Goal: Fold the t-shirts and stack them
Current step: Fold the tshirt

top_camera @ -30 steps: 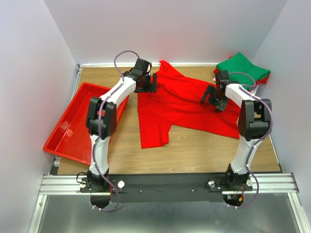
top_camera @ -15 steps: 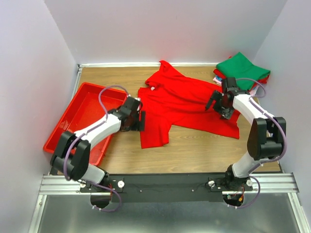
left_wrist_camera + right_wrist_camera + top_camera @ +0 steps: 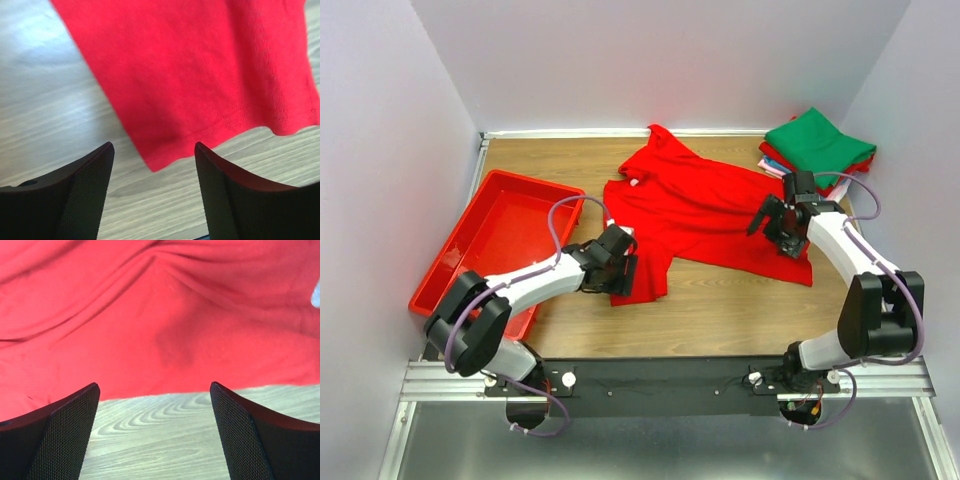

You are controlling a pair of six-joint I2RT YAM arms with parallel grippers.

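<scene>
1. The red shirt (image 3: 700, 205) lies spread in the middle of the table (image 3: 740, 310), not yet folded. The stack (image 3: 818, 148) of folded shirts waits at 1 o'clock, green on top.
2. The left gripper (image 3: 618, 275) is at the shirt's 7 o'clock corner with its jaws spread. The hem corner lies between the fingers (image 3: 85, 190) but is not pinched (the wrist view shows this clearly).
3. The right gripper (image 3: 775, 218) is at the shirt's 4 o'clock edge, jaws wide apart and holding nothing. The cloth edge is just ahead of them.
4. I think the step in hand is to take both near corners. The left should go low enough that the fingers get around the hem, and then close on the corner only.
5. The right should take its corner in the same way, so that both lift together and the fold comes straight.
6. The cloth near the right gripper is wrinkled, so it is better to pull gently. The left arm should keep away from the tray (image 3: 490, 240) at 9 o'clock.
</scene>
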